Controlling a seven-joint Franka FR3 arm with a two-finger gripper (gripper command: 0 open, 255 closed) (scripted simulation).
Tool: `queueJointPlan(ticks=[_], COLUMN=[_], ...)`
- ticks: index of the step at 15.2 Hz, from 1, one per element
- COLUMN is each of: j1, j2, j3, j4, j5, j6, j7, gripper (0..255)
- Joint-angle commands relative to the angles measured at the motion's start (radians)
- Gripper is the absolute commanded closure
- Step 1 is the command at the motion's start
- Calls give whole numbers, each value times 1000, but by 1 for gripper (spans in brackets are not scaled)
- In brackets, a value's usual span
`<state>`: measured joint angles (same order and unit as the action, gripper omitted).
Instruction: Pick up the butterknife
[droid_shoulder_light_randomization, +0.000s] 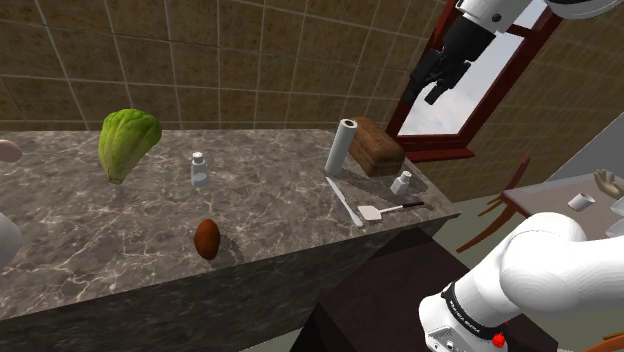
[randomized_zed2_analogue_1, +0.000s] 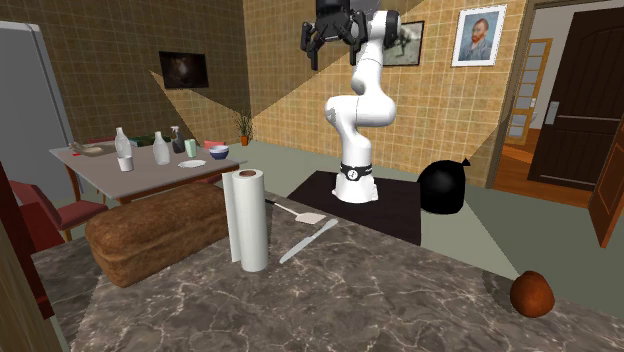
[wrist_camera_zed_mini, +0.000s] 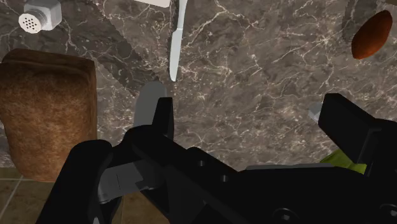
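The butterknife (droid_shoulder_light_randomization: 343, 200) is a slim grey blade lying flat on the dark marble counter (droid_shoulder_light_randomization: 150, 230), between the paper towel roll (droid_shoulder_light_randomization: 341, 146) and a white spatula (droid_shoulder_light_randomization: 385, 210). It also lies beside the roll in the second exterior view (randomized_zed2_analogue_1: 308, 242). In the wrist view the butterknife (wrist_camera_zed_mini: 176, 38) is far ahead of the fingers, pointing toward them. My gripper (droid_shoulder_light_randomization: 432, 88) hangs high above the counter's end near the window, well clear of the knife. My gripper (wrist_camera_zed_mini: 254, 121) is open and holds nothing; the gripper (randomized_zed2_analogue_1: 332, 50) also shows spread fingers.
A brown bread loaf (droid_shoulder_light_randomization: 376, 148) and a small shaker (droid_shoulder_light_randomization: 401, 183) sit near the knife. A second shaker (droid_shoulder_light_randomization: 199, 169), a lettuce (droid_shoulder_light_randomization: 127, 142) and a brown potato (droid_shoulder_light_randomization: 207, 239) lie farther along. The counter edge is just past the spatula (randomized_zed2_analogue_1: 300, 212). A set dining table (randomized_zed2_analogue_1: 140, 165) stands beyond.
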<state>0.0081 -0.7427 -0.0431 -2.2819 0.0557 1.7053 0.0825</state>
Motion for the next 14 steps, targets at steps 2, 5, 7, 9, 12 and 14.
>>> queueJointPlan(ticks=[2, 5, 7, 9, 12, 14], j1=[-2, -8, -12, -16, -22, -26], j2=[10, 47, 77, 113, 177, 226], j3=[3, 10, 15, 20, 26, 30], j4=[-24, -92, -132, -168, -214, -239], j5=[-2, -7, -10, -13, -19, -23], j6=[28, 114, 172, 232, 322, 384], j7=[4, 17, 25, 34, 48, 58], gripper=[0, 0, 0, 0, 0, 0])
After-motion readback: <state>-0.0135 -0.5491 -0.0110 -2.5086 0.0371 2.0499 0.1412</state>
